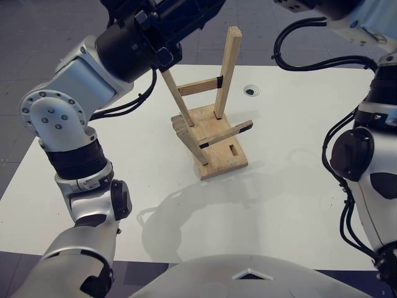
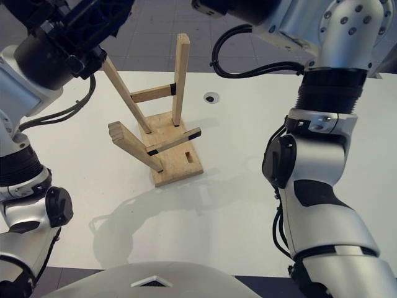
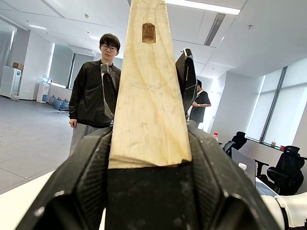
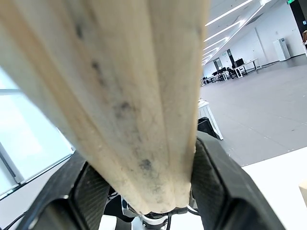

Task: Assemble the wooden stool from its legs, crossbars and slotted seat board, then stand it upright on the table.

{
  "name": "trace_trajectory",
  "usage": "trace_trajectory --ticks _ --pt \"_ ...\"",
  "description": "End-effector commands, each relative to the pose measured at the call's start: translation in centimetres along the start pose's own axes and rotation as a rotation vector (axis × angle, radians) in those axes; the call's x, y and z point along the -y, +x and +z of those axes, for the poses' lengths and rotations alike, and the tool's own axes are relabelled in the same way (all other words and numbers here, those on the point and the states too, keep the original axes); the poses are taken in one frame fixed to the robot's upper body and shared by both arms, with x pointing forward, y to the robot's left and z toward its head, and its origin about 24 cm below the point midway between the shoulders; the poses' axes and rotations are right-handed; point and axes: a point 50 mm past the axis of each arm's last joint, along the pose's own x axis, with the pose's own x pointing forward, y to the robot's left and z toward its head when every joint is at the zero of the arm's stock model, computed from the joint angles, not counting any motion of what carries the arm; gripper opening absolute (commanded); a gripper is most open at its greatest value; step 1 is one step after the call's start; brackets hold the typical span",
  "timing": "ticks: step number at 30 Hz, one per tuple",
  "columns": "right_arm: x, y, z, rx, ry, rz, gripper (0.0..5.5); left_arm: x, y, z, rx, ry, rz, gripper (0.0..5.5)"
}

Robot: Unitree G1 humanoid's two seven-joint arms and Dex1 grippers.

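White bench [image 1: 298, 205] carries the slotted seat board [image 1: 224, 164] flat near centre, w/ legs rising from it, two joined by a crossbar [image 1: 200, 86]. Left pincer [image 3: 147, 81] is clamped on a separate leg [image 1: 177, 102] up in the air. Right pincer [image 4: 153, 191] grips a wooden piece [image 4: 120, 86].

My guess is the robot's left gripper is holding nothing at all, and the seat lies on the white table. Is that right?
Not quite. The left gripper is clamped on a stool leg, as the left wrist view shows. The seat board does lie on the white table.
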Motion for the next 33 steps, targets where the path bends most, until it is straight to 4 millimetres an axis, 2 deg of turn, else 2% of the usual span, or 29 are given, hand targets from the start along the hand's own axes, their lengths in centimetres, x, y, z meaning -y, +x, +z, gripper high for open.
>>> trace_trajectory --ticks 1,3,4,11,13,17,21,24,26,29,31,33 --pt "-1.5 -1.0 1.5 0.006 -0.047 0.065 2.25 0.5 -0.5 -0.2 -0.033 -0.023 -0.048 2.10" --pt "-1.4 -1.5 1.7 0.009 -0.057 0.056 2.25 0.8 -0.6 -0.2 -0.037 -0.047 -0.080 2.10" --pt "-1.3 -1.8 1.7 0.011 -0.060 0.051 2.25 1.1 -0.7 0.0 -0.036 -0.054 -0.103 2.46" --pt "-0.6 -2.9 1.9 0.008 -0.075 0.025 2.04 0.6 -2.0 1.8 0.049 -0.051 -0.033 3.66" --pt "0.0 -3.4 1.9 0.007 -0.083 -0.016 2.04 0.8 -3.0 1.9 0.037 -0.014 0.014 4.02" --pt "0.5 -4.8 1.9 0.009 -0.095 -0.083 2.04 1.9 -6.3 0.7 -0.065 0.036 0.126 4.55" --pt "0.7 -5.9 1.8 0.023 -0.103 -0.124 2.04 3.2 -9.3 0.8 -0.145 0.051 0.173 4.55" --pt "0.8 -6.1 1.8 0.031 -0.109 -0.136 2.04 4.3 -10.5 0.5 -0.245 0.077 0.155 4.55" --pt "0.8 -6.0 2.0 0.032 -0.115 -0.135 2.04 4.3 -10.8 -1.6 -0.402 0.088 0.175 4.55" --pt "0.6 -5.9 2.3 0.033 -0.127 -0.138 2.04 4.1 -11.9 -6.6 -0.722 0.071 0.201 4.55" --pt "0.6 -5.9 2.5 0.033 -0.134 -0.139 2.04 3.6 -12.6 -8.9 -0.824 0.084 0.235 4.55" --pt "0.6 -5.9 2.5 0.029 -0.136 -0.141 2.04 3.4 -12.8 -10.4 -0.824 0.080 0.244 4.55"
